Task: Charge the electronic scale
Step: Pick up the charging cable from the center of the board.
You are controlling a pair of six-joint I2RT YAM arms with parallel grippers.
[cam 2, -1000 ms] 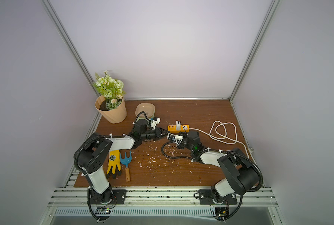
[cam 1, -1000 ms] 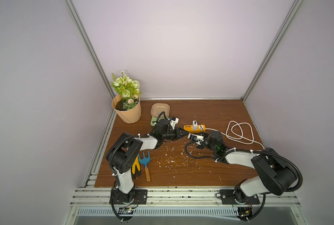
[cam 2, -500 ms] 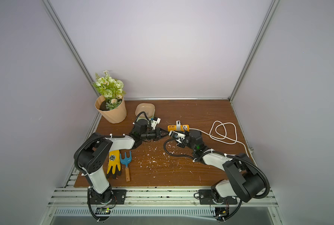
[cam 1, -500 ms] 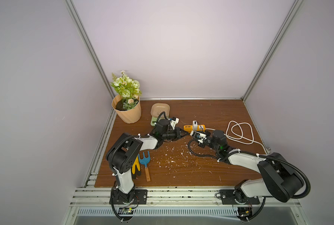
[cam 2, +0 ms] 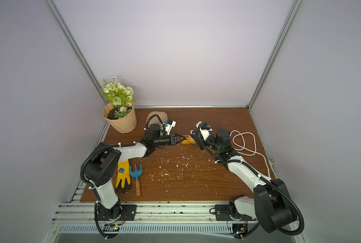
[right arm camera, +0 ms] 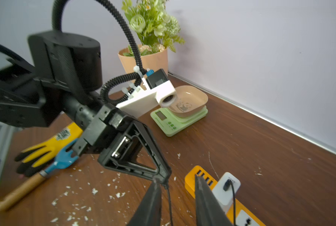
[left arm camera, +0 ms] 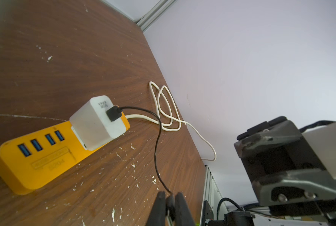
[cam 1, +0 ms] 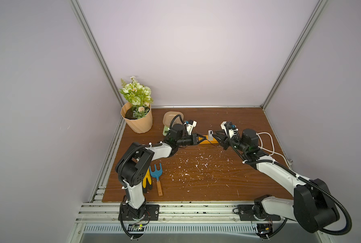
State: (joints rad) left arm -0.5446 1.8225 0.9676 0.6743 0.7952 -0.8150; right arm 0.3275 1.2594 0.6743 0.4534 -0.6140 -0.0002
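In a top view, beside the flower pot [cam 1: 138, 124] at the back sits the electronic scale [cam 1: 168, 122]. The left gripper [cam 1: 205, 138] is clamped on the free end of the black cable [left arm camera: 155, 156], likely to carry it there. The right gripper [right arm camera: 176, 181], jaws apart astride the cable, holds nothing.

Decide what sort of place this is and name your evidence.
Likely a robot lab test cell: two arms bolted to a metal rail, plain walls in aluminium framing, props like the flowerpot and electronic scale.
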